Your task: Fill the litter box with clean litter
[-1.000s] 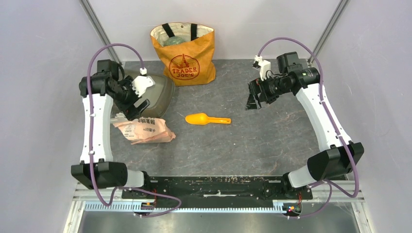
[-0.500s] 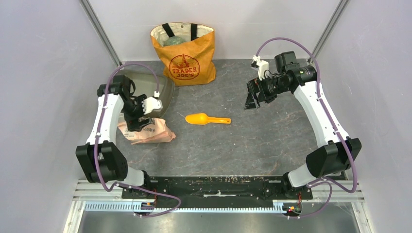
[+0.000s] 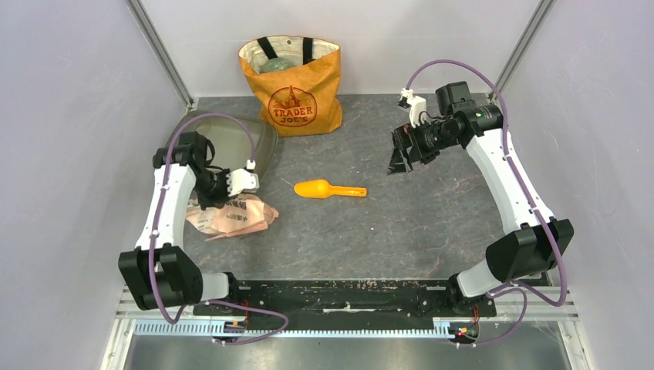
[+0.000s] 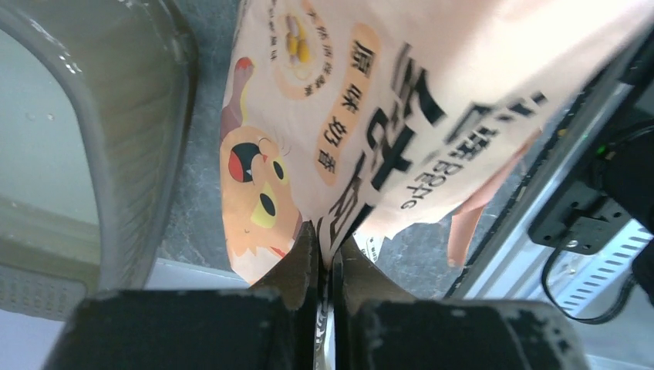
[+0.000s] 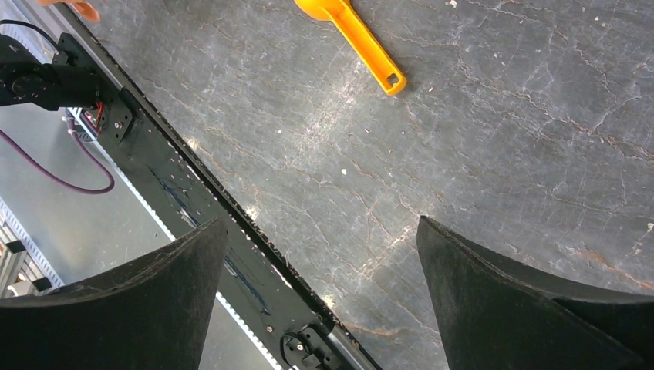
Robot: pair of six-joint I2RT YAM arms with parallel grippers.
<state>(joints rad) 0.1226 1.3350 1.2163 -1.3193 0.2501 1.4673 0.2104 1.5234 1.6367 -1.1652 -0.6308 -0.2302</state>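
The litter box point(image 3: 235, 137) is seen at the far left of the worktop point(image 3: 401, 223), just left of the orange tote bag point(image 3: 293, 89). Its smoky floor looks bare, and no clean litter is visible anywhere, so the filling is judged not yet begun; the litter is presumably inside the pinkish printed bag point(image 3: 235, 218), which lies crumpled just near of the tray.

In the left wrist view a fold of that bag is seen pinched between the fingers of the left claw point(image 4: 325, 258), which are closed tight on the film with almost no gap. The tray's grey wall point(image 4: 131, 154) lies close beside the bag's printed face. The right claw point(image 5: 320, 223) is held above the worktop on the far right with its fingers spread wide and nothing between them. The orange scoop point(image 3: 328, 189) lies alone in the middle, well apart from both.

The step in hand is judged to be gripping the bag to reposition it. It would be done well if the thin pinch were tested before the bag is shifted, since crinkled film could slip or tear. Which end of the bag is open cannot be told. The mouth should later be brought over the tray's middle, not its flared rim, and tipped slowly; the free claw could be used to support the bag's underside.
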